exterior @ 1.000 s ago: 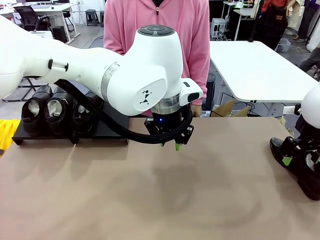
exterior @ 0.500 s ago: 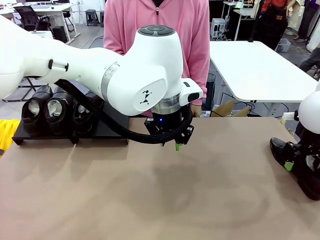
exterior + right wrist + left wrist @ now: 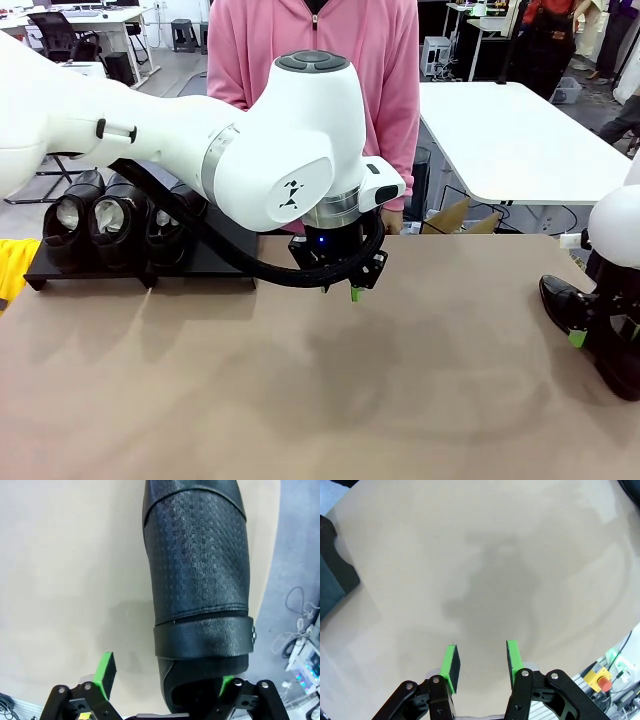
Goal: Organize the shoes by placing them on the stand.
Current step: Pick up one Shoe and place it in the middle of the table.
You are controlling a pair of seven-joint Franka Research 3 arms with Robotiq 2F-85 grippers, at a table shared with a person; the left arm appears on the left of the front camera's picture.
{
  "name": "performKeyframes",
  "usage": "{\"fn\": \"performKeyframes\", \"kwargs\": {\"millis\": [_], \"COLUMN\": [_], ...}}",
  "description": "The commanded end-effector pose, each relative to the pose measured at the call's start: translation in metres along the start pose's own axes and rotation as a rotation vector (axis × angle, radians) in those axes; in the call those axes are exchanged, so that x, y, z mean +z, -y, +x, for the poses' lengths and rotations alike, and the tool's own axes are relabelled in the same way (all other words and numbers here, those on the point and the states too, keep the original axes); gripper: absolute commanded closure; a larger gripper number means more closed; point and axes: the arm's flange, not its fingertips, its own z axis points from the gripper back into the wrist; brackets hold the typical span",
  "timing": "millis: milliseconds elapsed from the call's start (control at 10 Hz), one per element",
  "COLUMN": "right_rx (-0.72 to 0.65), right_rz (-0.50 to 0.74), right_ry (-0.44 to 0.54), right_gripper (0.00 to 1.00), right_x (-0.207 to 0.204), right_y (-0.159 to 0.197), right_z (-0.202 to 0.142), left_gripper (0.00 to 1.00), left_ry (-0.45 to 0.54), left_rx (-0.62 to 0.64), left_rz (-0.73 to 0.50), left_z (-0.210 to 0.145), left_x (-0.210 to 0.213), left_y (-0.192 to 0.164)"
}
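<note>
Three glossy black shoes (image 3: 110, 215) with pale linings stand side by side on the low black stand (image 3: 215, 262) at the far left. Another black shoe (image 3: 562, 297) lies on the brown table near its right edge. My right gripper (image 3: 600, 335) hangs over that shoe. In the right wrist view this textured shoe (image 3: 200, 570) runs up from between the fingers, and the right gripper (image 3: 166, 676) is open around the heel end, its left pad (image 3: 106, 669) apart from the leather. My left gripper (image 3: 340, 285) hovers over mid-table; the left gripper (image 3: 481, 661) is open and holds nothing.
A person in a pink top (image 3: 320, 50) stands at the far side of the table. A white table (image 3: 510, 130) and a cardboard box (image 3: 455, 215) lie behind on the right. A yellow object (image 3: 8, 268) sits at the left edge.
My right gripper has sunk lower around the shoe at the right edge, its green pad dropping. The left arm has not moved.
</note>
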Motion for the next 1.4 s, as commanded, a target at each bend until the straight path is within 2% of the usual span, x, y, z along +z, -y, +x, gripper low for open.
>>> {"fn": "performKeyframes", "kwargs": {"millis": [0,400,1100,1200,1300], "right_rx": [0.048,0.085,0.112,0.072,-0.071], "right_rz": [0.015,0.023,0.019,0.041,-0.031], "right_ry": [0.005,0.002,-0.006,-0.01,0.008], "right_gripper": [0.24,1.0,1.0,1.0,1.0], "right_x": [0.006,0.0,-0.003,0.007,0.029], "right_y": [0.006,0.007,0.013,0.005,-0.01], "right_z": [0.007,0.005,-0.002,-0.01,-0.019], "left_gripper": [0.49,0.49,0.49,0.49,0.49], "left_ry": [0.007,0.007,0.007,0.007,0.007], "left_rx": [-0.007,-0.007,-0.007,-0.007,-0.007], "left_rz": [0.017,0.017,0.017,0.017,0.017], "left_z": [-0.002,-0.002,-0.002,-0.002,-0.002], "left_x": [0.001,0.001,0.001,0.001,0.001], "left_y": [-0.002,-0.002,-0.002,-0.002,-0.002]}}
